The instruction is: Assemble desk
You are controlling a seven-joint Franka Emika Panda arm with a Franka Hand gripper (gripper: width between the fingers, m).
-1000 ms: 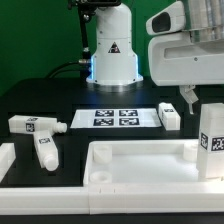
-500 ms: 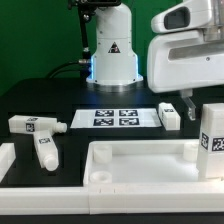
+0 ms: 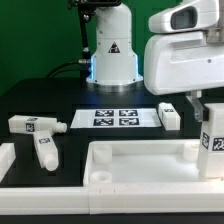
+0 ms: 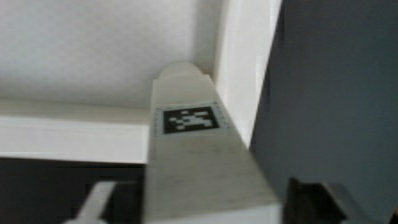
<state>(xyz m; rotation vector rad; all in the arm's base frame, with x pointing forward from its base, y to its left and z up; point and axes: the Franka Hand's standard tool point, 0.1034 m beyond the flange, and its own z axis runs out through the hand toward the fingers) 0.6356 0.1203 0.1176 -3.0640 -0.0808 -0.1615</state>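
Jaws clamp one white leg at the exterior view's right edge. The leg stands upright with its long axis vertical and its tag turned to the camera, over the right end of the tabletop panel. The panel lies flat at the front of the black table, rim up, with its long side running across the view. Whether the leg's foot touches the panel cannot be told from here.

At the exterior view's left, well apart from the panel's held corner, lie two loose legs. One lies crosswise and the other lies just beside it, slanting toward the camera. A third leg sits just beside the marker board. Only this view shows them.

Wrist view: the held leg runs lengthwise away from the camera, tag uppermost, with the fingers pressed close on either side. Its far end meets the panel beside a raised rim, a contact seen only here.
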